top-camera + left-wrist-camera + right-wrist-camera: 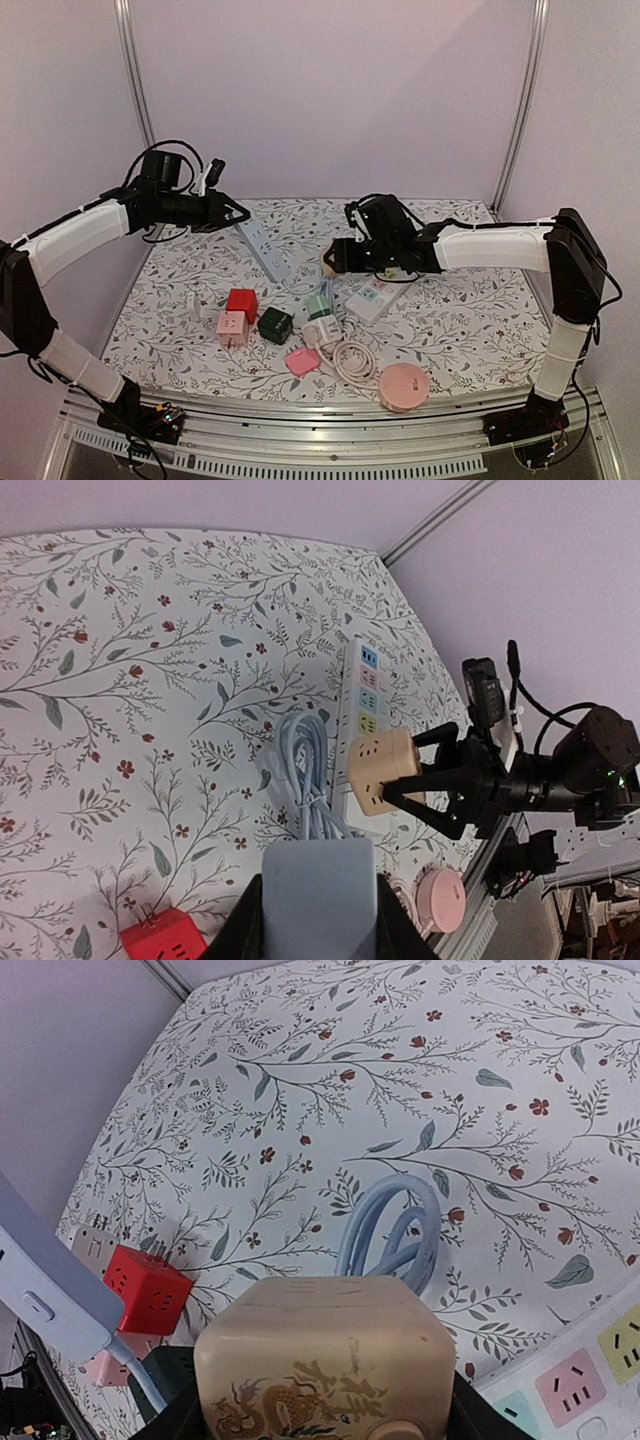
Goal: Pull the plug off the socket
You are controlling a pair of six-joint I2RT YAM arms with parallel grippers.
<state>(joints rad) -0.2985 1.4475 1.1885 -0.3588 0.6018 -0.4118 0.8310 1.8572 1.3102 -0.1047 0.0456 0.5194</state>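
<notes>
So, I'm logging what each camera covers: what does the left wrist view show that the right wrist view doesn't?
Left wrist only: the pink round reel. Right wrist only: the dragon print on the beige cube, and a dark green cube. Both: that beige cube, the coiled light-blue cable, the red cube and the pastel power strip.

Lab booth: white panel walls (pixel 330 90), aluminium posts (pixel 521 100), floral-cloth table (pixel 450 320)
</notes>
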